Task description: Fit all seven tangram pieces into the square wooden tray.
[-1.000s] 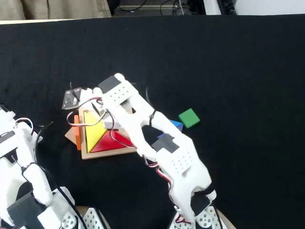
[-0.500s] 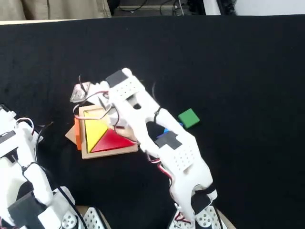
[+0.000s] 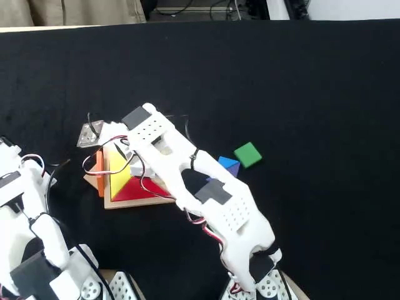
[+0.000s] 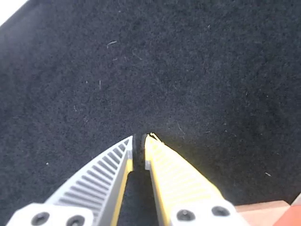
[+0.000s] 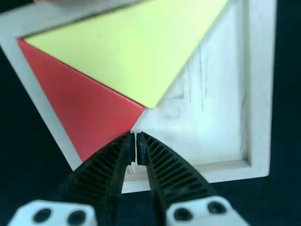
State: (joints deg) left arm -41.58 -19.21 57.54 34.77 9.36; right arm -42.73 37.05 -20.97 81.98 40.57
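Over the tray (image 5: 260, 84) hangs the right gripper (image 5: 136, 141), jaws together. The blue piece (image 3: 229, 164) lies just right of the table (image 3: 312, 94)'s centre.

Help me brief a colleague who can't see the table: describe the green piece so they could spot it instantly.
Start at the wooden tray on the black cloth, left of centre in the high view. To its right, past the white arm, lie three loose pieces: a blue and a purple piece together, then the green piece. It is the only green thing, a square, farthest from the tray.
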